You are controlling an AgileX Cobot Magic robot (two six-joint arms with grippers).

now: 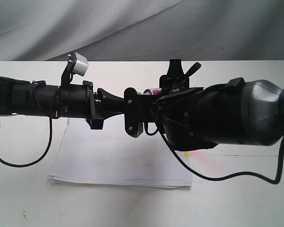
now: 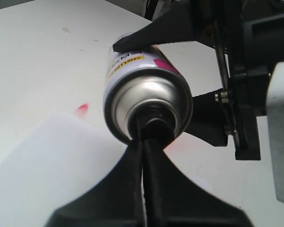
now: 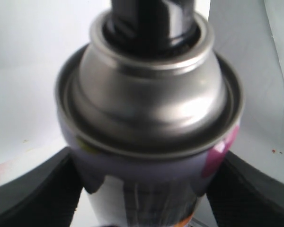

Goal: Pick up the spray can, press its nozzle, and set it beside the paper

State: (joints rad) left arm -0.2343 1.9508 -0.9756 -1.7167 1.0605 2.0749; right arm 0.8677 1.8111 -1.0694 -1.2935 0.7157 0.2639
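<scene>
Spray can (image 2: pixel 146 94) hangs in mid-air, about over the far edge of the paper (image 1: pixel 118 161), pinched round its body by my right hand (image 3: pixel 142 198), long axis level, left to right. Its nozzle (image 2: pixel 156 124) points left, straight at my left hand (image 2: pixel 144 142), pressed together, tip touching it.
</scene>
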